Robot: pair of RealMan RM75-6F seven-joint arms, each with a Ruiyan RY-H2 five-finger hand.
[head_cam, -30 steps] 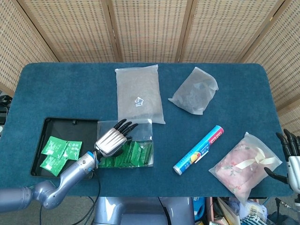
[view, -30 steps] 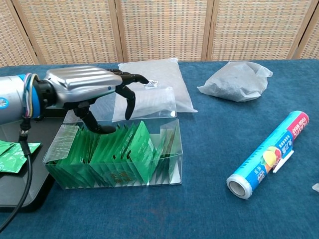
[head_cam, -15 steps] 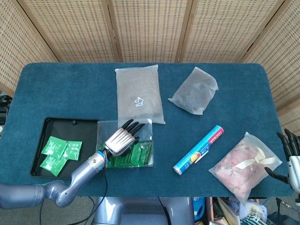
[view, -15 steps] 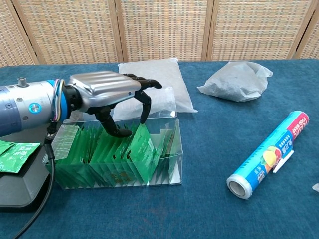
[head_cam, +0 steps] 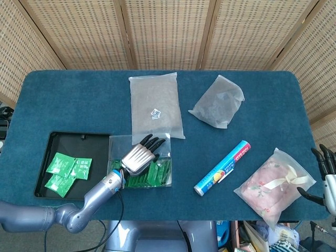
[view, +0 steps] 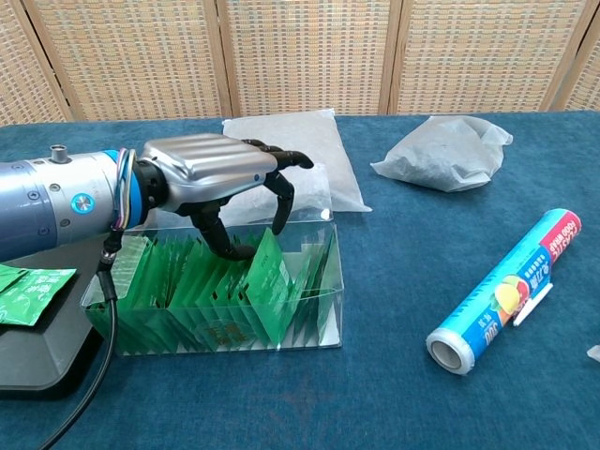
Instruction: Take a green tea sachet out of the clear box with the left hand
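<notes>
Green sachets (head_cam: 149, 174) stand filed upright in the clear box (head_cam: 113, 143) from the head view, so the left hand (head_cam: 139, 157) hovers over the row with fingers spread and empty, the black tray (head_cam: 52, 137) alongside already holding loose packets on the blue worktop (head_cam: 79, 100). Chest view: thumb and fingertips (view: 277, 223) curl down toward a sachet top, nothing pinched yet, cane screens (view: 300, 56) behind; the right hand (head_cam: 326, 173) idles open at the edge.

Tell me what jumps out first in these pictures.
The silver left hand hovers over the clear box of green sachets at the table's near left, fingers curled down toward them. Beside it, a black tray holds loose sachets, and a bright roll lies to the right.
</notes>
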